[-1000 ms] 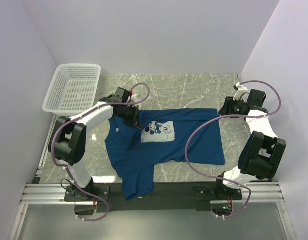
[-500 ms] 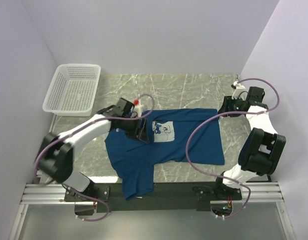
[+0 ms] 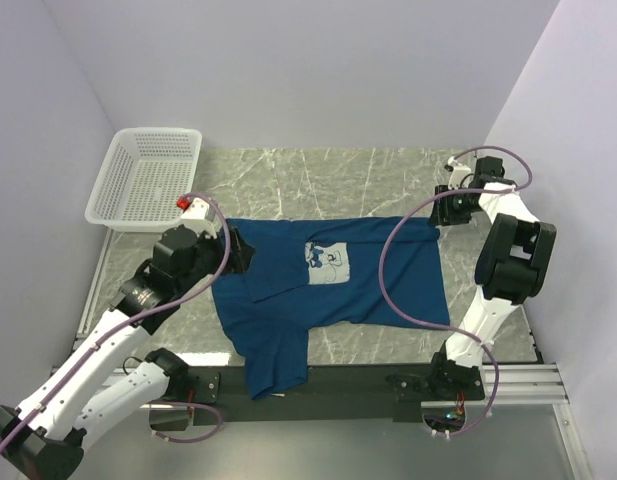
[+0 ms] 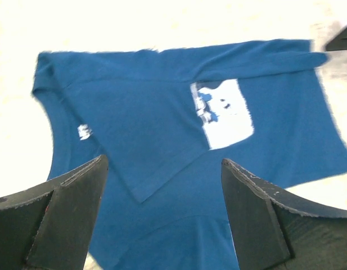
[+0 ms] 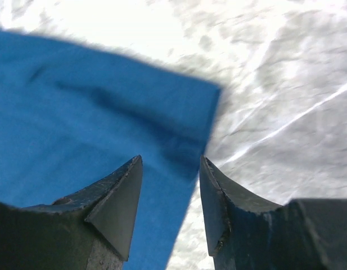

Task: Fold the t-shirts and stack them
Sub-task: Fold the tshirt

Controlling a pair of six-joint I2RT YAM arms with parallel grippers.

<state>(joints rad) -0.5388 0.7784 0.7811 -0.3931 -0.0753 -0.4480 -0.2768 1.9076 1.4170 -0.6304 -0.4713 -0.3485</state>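
One dark blue t-shirt (image 3: 328,285) lies spread on the marble table, its pale print (image 3: 328,262) facing up. One sleeve is folded in over the chest, its corner (image 4: 136,197) pointing toward me. The white neck label (image 4: 84,131) shows near the collar. My left gripper (image 3: 240,250) hovers open above the shirt's collar side, holding nothing; in the left wrist view, it (image 4: 163,162) frames the folded sleeve. My right gripper (image 3: 440,212) is at the shirt's far right corner (image 5: 210,93). Its jaws (image 5: 170,163) stand apart over the cloth edge, with nothing pinched.
A white mesh basket (image 3: 158,131) stands at the back left of the table, beside the left wall. The shirt's near sleeve (image 3: 278,370) hangs over the table's front edge onto the arm rail. Bare marble (image 3: 328,175) lies behind the shirt.
My left gripper opened, let go of the sleeve now folded over the chest, and pulled back left. My right gripper moved in to the shirt's far right corner.
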